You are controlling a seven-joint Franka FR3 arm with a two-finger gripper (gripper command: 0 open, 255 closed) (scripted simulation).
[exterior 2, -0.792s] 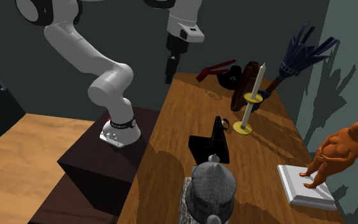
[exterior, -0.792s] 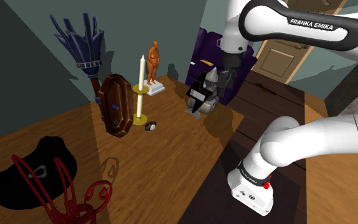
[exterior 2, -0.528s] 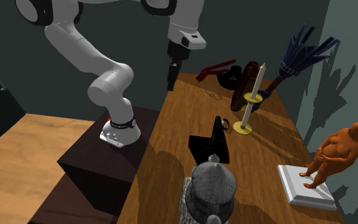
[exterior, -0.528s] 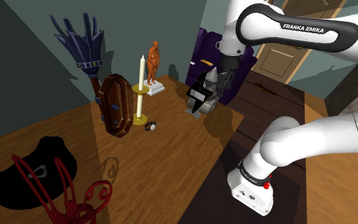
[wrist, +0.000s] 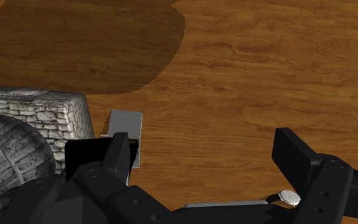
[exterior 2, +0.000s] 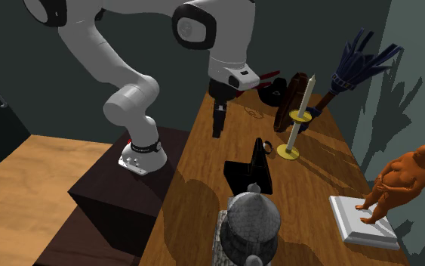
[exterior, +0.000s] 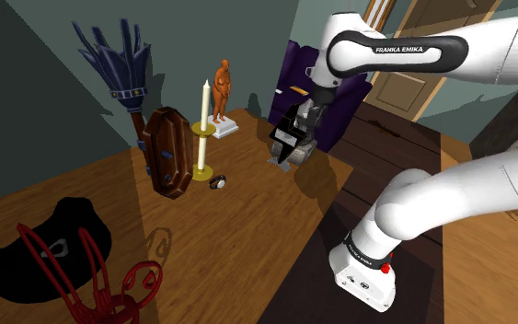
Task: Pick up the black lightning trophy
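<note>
The wooden surface (exterior 2: 195,170) is crowded. My claw (exterior 2: 218,131) hangs open; the black lightning trophy (exterior 2: 247,175) stands mid-frame, just beside a stone ornament (exterior 2: 252,223). I fear a finger could clip either and topple the trophy.

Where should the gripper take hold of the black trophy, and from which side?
On the trophy, probably the narrow upright top, from above: it stands free over the wide base, while the stone ornament crowds one side. The open gripper hangs nearby.
</note>
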